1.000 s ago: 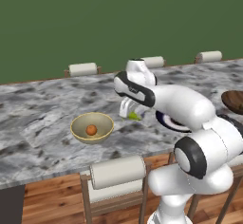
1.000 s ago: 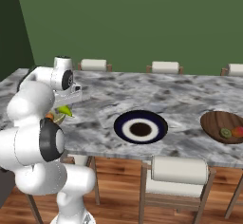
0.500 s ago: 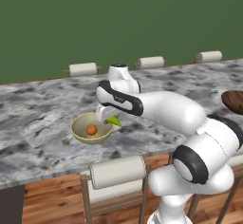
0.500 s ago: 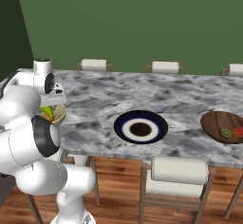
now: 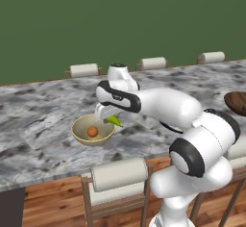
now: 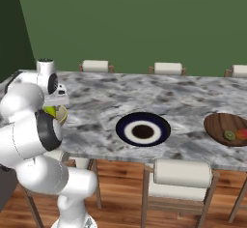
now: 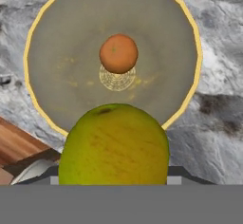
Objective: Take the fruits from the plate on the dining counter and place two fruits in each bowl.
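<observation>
The tool [image 5: 109, 119], clamped on the yellow-green fruit [image 7: 114, 144], hangs over the tan bowl's [image 7: 57, 71] rim at 6 o'clock; the orange [image 7: 118, 53] lies near the bowl's centre.

End effector [image 5: 109, 119] closed, arm outstretched.

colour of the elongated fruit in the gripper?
Yellow-green elongated fruit, with faint brownish streaks; clearest in the hand view.

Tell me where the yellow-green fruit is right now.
The yellow-green fruit is held in the gripper, above the near-right rim of the tan bowl holding an orange fruit.
</observation>
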